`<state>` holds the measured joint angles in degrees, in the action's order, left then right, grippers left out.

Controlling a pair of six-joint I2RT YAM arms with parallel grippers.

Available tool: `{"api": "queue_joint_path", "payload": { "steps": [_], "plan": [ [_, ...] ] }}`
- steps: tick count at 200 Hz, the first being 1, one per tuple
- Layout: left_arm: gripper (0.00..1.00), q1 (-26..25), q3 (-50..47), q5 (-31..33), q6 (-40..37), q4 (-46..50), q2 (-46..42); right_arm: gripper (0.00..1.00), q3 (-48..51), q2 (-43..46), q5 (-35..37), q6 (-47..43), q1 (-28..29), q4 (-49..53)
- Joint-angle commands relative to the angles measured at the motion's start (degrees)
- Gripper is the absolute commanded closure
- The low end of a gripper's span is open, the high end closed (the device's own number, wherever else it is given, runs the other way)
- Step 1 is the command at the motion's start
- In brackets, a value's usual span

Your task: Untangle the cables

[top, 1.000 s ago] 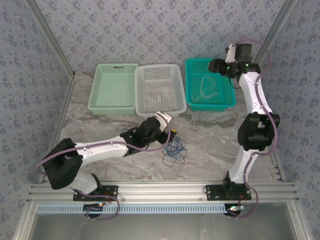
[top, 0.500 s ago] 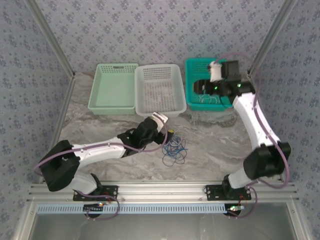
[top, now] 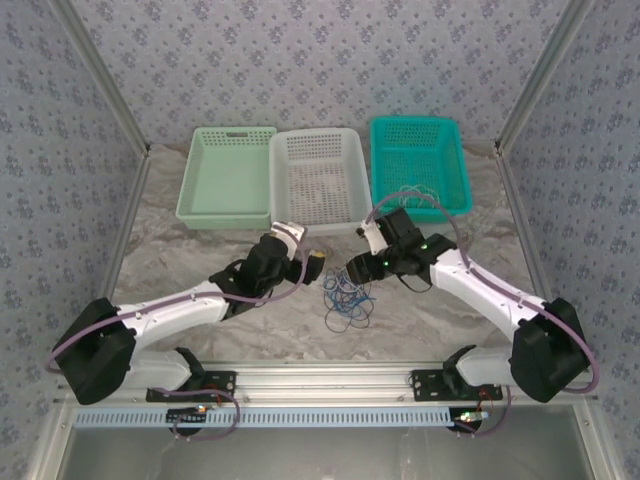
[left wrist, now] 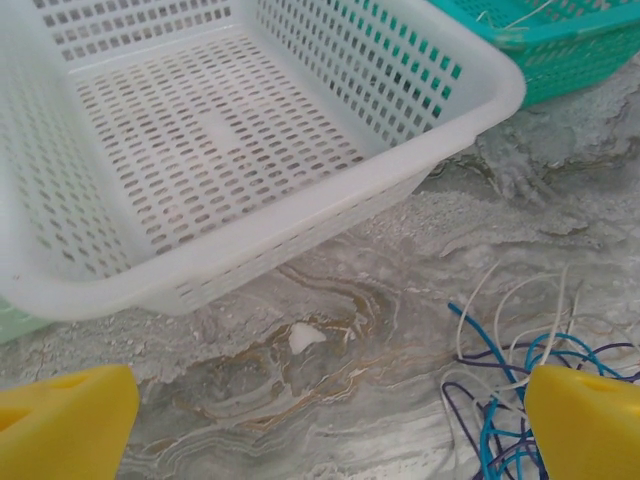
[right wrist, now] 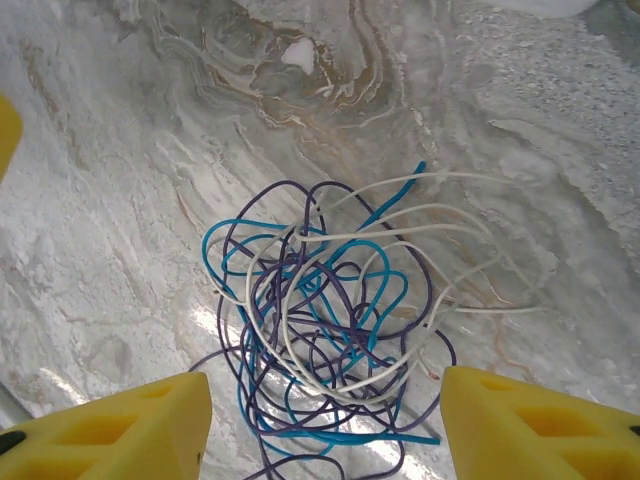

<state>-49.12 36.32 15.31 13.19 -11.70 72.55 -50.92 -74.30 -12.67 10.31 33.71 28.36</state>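
— Starting at the claws: how are they standing?

— The left gripper (top: 318,258) is holding its yellow fingers (left wrist: 62,425) spread wide, with nothing between them. The right gripper (top: 358,268) is also holding its fingers (right wrist: 115,432) apart and is pinching nothing.

— Where are they sitting relative to the cables?

— The right claw is hanging over the cables (right wrist: 330,330), and in its wrist view its two fingers are framing the tangle from either side. It is not touching them. The left claw is waiting just to the left of the tangle, and its right finger is overlapping the edge of the wires in its own wrist view.

— And the cables themselves?

— Blue, dark purple and whitish wires are lying knotted in one loose heap on the marble-patterned tabletop (top: 200,250), between the two claws and in front of the baskets.

— What is lying farther out?

— Three perforated baskets are standing in a row at the back: a pale green basket (top: 232,130) on the left, a white basket (top: 315,132) in the middle, and a teal basket (top: 415,121) on the right. A thin whitish wire (left wrist: 505,17) is showing inside the teal one.
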Motion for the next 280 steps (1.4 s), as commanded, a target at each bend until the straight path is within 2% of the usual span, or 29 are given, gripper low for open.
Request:
{"api": "queue_joint_path", "payload": {
  "steps": [1,31,91,147,196,231,262,280],
  "plan": [
    [0.01,0.4,-0.1,0.5,1.5,-0.2,-1.4,0.42,1.4,-0.9,6.4,2.5,-0.7,-4.6],
    [0.01,0.4,-0.7,0.1,1.9,0.1,-1.7,0.45,1.6,-3.3,8.8,-0.2,-0.4,-6.8],
    [0.01,0.4,-1.2,-0.1,1.3,-0.1,-2.2,0.42,0.0,-7.2,13.2,-9.9,0.5,-5.0],
    [0.01,0.4,-1.2,-0.8,1.6,-0.8,-1.6,0.34,-1.7,-12.2,17.2,-12.6,2.1,-7.5],
    [0.01,0.4,-1.2,-1.0,1.8,-1.1,-1.7,0.35,-3.2,-16.9,17.0,-12.1,2.1,-11.9],
    [0.01,0.4,-1.3,-1.2,1.9,-1.2,-1.7,0.53,-2.4,-17.9,17.6,-11.8,2.1,-15.8],
    [0.01,0.4,-1.3,-1.3,1.9,-1.5,-1.3,0.76,-0.8,-16.7,17.0,-11.4,1.9,-18.4],
    [0.01,0.4,-1.3,-1.3,1.9,-1.5,-1.2,0.93,0.0,-15.9,15.6,-11.5,1.4,-18.9]
  ]
}}
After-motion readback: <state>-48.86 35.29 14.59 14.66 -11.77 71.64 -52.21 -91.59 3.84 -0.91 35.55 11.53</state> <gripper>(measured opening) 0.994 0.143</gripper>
